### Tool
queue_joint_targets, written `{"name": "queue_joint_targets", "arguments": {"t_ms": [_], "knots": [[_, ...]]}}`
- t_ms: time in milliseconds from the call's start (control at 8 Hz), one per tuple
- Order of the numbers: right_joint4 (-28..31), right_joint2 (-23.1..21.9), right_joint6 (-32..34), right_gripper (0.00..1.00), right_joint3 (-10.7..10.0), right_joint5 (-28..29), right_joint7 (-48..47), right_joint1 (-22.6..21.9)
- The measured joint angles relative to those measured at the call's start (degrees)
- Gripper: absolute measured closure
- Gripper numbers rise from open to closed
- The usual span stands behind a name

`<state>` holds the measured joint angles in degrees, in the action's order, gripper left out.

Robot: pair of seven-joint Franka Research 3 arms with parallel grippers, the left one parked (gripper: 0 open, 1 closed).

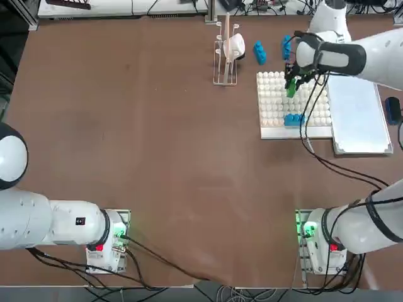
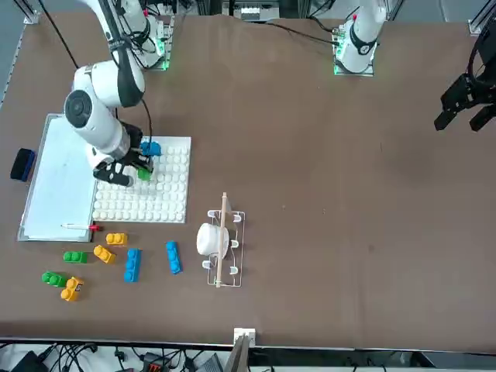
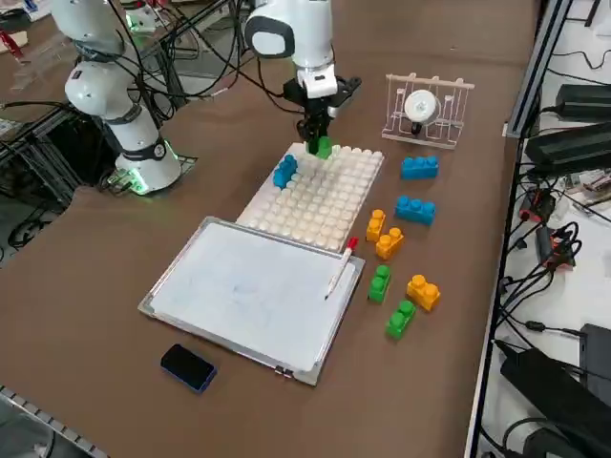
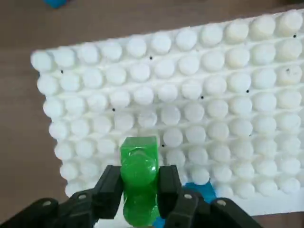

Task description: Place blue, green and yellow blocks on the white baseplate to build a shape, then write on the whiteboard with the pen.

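The right hand point(image 4: 138, 199) hangs over the white baseplate point(image 1: 275, 100), its two fingers point(image 4: 110, 187) pinching a green block point(image 4: 139, 183) by its long sides, so the studded top and the hollow underside stay free for pressing down onto the plate's studs. The side view shows the hand pointing straight down with the green block at its tip, above the part of the plate farthest from the whiteboard point(image 3: 248, 296); whether the block already touches the studs I cannot tell. A blue block point(image 3: 284, 171) already sits on the plate near one edge, so the green one is probably meant to join it as the next piece of the shape. The spare blocks lie loose on the tabletop point(image 2: 325, 194) just beyond the plate, within easy reach: two blue point(image 2: 132, 264), some orange-yellow point(image 2: 116, 239) and two green point(image 2: 74, 256). The whiteboard lies flat right beside the plate, and the pen point(image 3: 340, 267) rests along its edge nearest the spare blocks, red end toward the plate, apparently waiting for the writing step. A dark eraser point(image 3: 187, 366) sits on the tabletop just off the whiteboard's other side, and a small wire rack point(image 1: 225, 53) holding a white cup stands apart, out of the way.
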<state>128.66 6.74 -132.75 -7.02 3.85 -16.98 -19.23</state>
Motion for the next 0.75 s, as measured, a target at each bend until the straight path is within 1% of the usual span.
{"name": "queue_joint_targets", "arguments": {"t_ms": [250,500,750], "knots": [[2.78,-0.61,-0.91,0.59,-0.01,0.0,2.38,0.0],[3.77,-0.6,-1.28,0.59,-0.05,-0.01,5.07,0.02],[4.74,-0.59,-4.34,0.59,-0.05,-0.01,5.71,0.02]]}}
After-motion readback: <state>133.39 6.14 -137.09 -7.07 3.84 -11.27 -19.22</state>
